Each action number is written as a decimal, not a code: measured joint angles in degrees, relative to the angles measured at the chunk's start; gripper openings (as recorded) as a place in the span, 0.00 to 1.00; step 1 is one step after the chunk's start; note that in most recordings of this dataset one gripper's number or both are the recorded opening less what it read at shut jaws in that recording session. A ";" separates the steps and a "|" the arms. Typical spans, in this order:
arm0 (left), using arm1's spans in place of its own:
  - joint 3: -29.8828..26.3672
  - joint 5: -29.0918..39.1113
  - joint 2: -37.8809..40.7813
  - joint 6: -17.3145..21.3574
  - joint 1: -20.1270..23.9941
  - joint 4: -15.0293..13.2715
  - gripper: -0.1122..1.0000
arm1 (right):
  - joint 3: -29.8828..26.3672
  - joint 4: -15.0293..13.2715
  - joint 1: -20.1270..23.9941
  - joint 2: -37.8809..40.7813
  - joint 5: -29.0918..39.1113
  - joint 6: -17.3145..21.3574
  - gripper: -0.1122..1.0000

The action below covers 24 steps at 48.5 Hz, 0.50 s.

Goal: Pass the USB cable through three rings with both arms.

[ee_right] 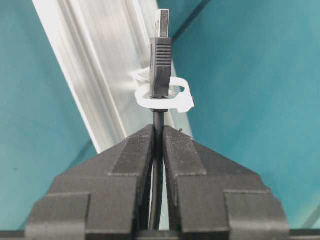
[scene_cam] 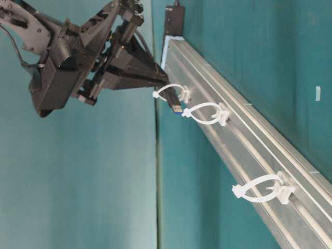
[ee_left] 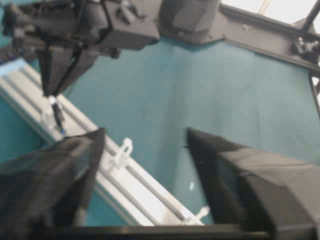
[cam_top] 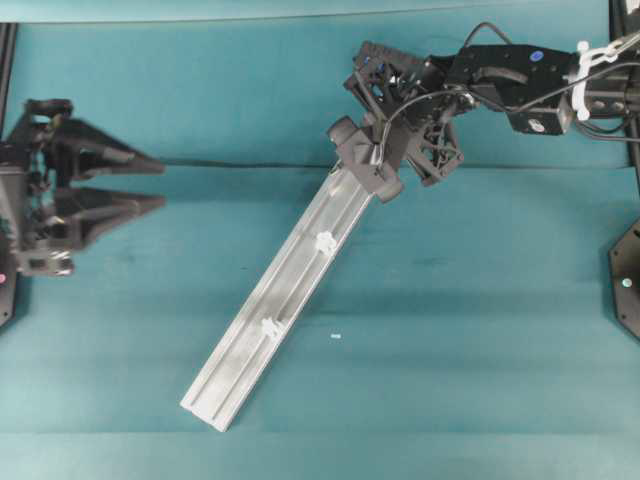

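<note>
The USB cable [ee_right: 158, 117] is pinched just behind its black plug [ee_right: 161, 60] by my right gripper [ee_right: 159, 129], which is shut on it. The plug pokes through the first of the three rings [ee_right: 172, 100], at the upper end of the silver rail [cam_top: 270, 320]. From table level the plug's blue tip [scene_cam: 177, 108] hangs just past that ring [scene_cam: 168, 91], short of the second ring [scene_cam: 207, 113] and the third [scene_cam: 259, 189]. The black hub [scene_cam: 174, 21] sits at the rail's far end. My left gripper [cam_top: 160, 183] hovers open and empty at the far left, apart from the rail.
A small white scrap [cam_top: 335, 336] lies on the teal cloth to the right of the rail. The right arm's body [cam_top: 520, 85] reaches in from the upper right. The black frame edge [cam_top: 625, 270] stands at the right border.
</note>
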 measured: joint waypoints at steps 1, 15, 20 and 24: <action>-0.18 0.00 0.62 -0.35 0.35 0.00 0.89 | 0.00 0.18 0.00 0.00 -0.09 0.00 0.18; -8.35 -0.09 18.63 -1.76 5.71 0.00 0.89 | 0.00 0.62 -0.09 0.00 -0.09 0.00 0.18; -12.92 0.35 26.81 -1.32 6.42 0.00 0.89 | 0.00 0.70 -0.09 0.00 -0.09 0.00 0.18; -15.38 0.79 32.34 -1.41 7.03 0.09 0.89 | 0.09 0.70 -0.09 0.00 -0.09 0.00 0.18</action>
